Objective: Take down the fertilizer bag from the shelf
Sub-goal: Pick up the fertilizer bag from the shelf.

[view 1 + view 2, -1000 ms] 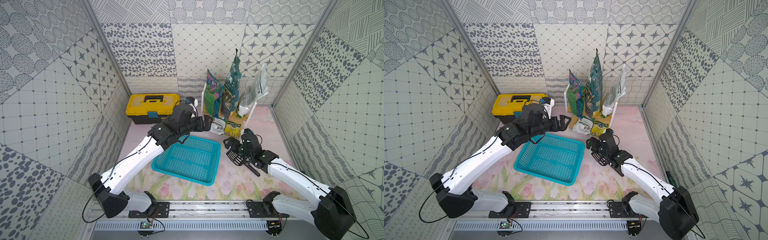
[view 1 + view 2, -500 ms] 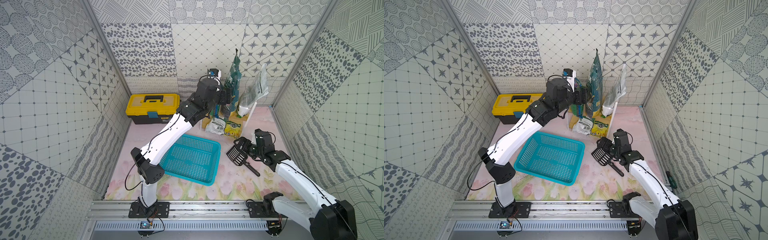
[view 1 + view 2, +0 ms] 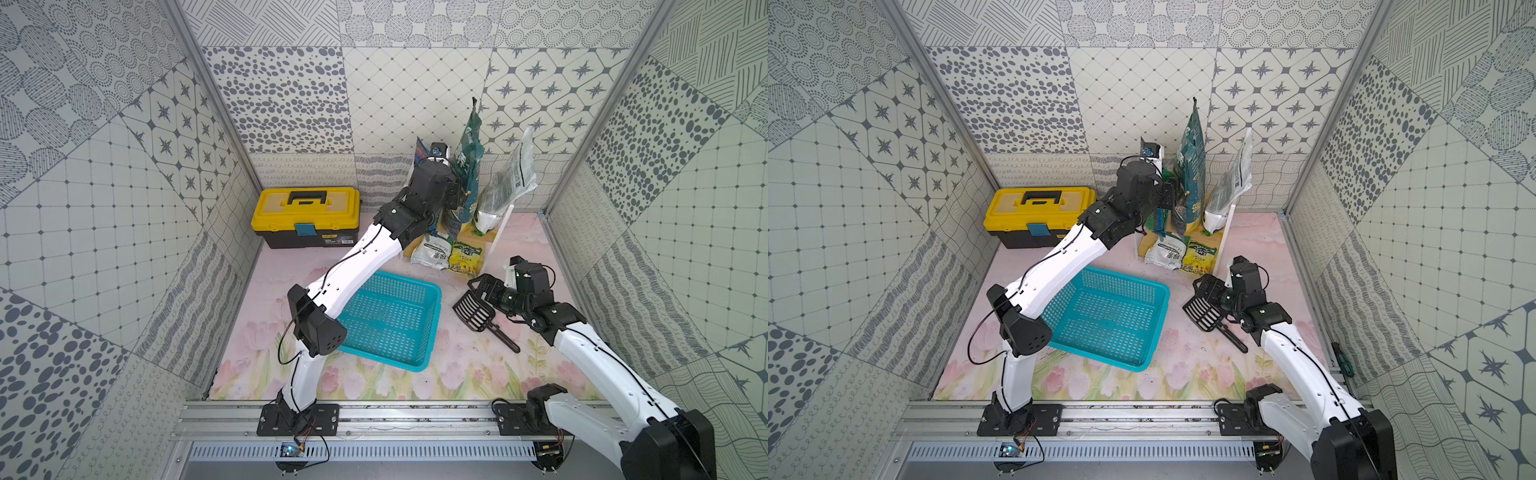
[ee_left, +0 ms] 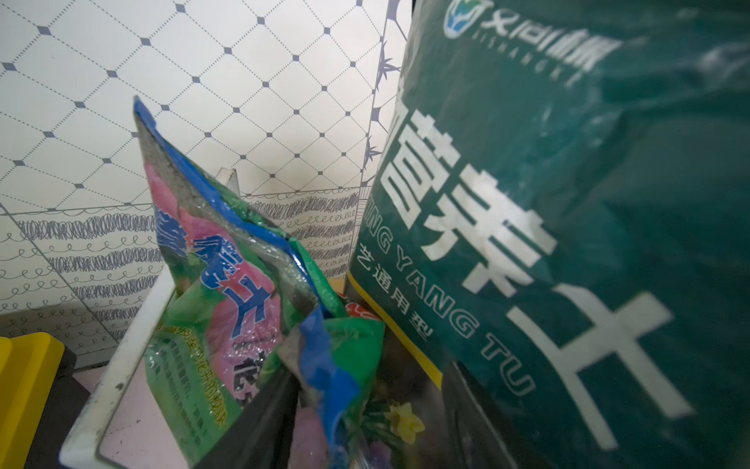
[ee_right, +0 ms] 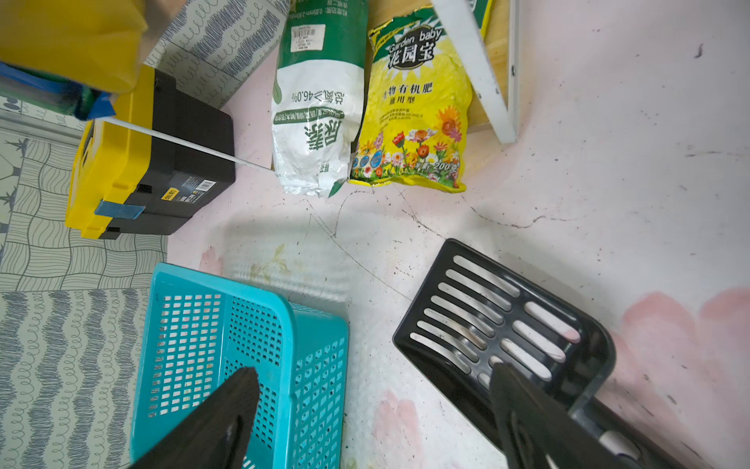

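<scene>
Nearest me, right gripper (image 5: 373, 371) hangs over the floor, fingers spread wide, nothing in them, one finger above the black slotted scoop (image 5: 487, 308), the other above the teal basket (image 3: 436, 299). Past those, white bag (image 3: 430, 251) and yellow bag (image 3: 465, 254) sit side by side, touching, at the foot of the shelf (image 3: 500, 226). On the top step, the green-and-pink fertilizer bag (image 4: 227, 284) stands at the shelf's left end, just beside the tall dark green bag (image 4: 568, 203). My left gripper (image 3: 1166, 197) is up there, fingers either side of the fertilizer bag's crumpled top edge. Can't tell if they pinch it yet. Yellow toolbox (image 3: 305, 208) sits left of the shelf, by the back wall.
</scene>
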### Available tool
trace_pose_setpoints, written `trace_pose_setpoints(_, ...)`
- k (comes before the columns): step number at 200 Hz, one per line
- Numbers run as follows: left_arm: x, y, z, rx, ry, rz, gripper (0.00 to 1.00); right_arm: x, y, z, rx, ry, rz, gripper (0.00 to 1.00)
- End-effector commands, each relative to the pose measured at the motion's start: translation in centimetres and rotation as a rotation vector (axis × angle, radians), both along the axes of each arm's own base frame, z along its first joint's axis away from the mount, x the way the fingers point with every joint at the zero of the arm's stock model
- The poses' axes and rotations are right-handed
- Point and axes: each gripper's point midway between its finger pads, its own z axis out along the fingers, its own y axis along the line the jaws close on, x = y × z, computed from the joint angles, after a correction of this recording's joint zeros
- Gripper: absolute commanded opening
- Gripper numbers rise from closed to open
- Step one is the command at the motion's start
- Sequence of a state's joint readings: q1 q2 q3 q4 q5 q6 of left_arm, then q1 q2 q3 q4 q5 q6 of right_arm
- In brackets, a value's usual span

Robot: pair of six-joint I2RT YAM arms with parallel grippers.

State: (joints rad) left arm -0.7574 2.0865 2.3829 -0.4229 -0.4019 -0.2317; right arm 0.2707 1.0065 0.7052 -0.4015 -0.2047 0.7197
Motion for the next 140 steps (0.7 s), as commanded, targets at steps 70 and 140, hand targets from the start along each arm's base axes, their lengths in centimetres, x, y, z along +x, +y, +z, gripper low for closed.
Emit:
trace_pose_setpoints(70,2.2,2.1,0.7,-0.038,-0.023,0.060,0.00,0.9,0.0,1.6,0.002,-0.050,0.026,0.93)
trace_pose_setpoints(140,-4.3,0.8,7.5,-0.149,-0.056,-0.225,0.00,1.1,0.4,2.2,0.014,-0.062,0.048,0.92)
